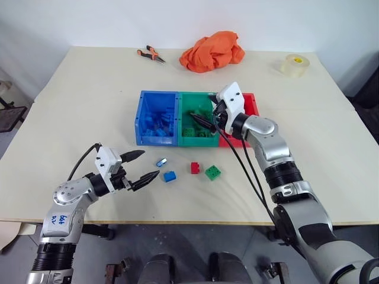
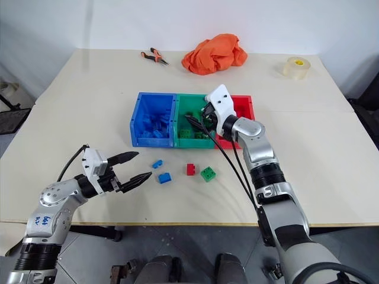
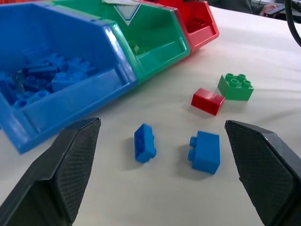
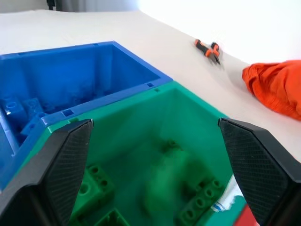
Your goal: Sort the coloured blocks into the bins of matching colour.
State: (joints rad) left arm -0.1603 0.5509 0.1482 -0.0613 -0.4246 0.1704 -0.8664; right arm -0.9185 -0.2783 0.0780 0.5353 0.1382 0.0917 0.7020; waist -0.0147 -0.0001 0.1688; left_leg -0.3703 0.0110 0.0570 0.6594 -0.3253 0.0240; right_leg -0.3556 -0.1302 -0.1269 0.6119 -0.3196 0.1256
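Three joined bins stand mid-table: blue bin (image 1: 155, 140), green bin (image 1: 198, 141) and red bin (image 1: 253, 105). Several blue blocks (image 1: 157, 123) lie in the blue bin and green blocks (image 4: 96, 186) in the green one. My right gripper (image 1: 204, 121) hangs open over the green bin, with a blurred green block (image 4: 162, 181) below its fingers. In front of the bins lie two blue blocks (image 3: 145, 142) (image 3: 205, 151), a red block (image 3: 207, 100) and a green block (image 3: 235, 86). My left gripper (image 1: 149, 164) stands open and empty just left of the blue blocks.
At the table's far side lie an orange cloth (image 1: 212, 51), orange-handled pliers (image 1: 151, 55) and a roll of tape (image 1: 294, 65). The table's front edge runs close behind my left arm.
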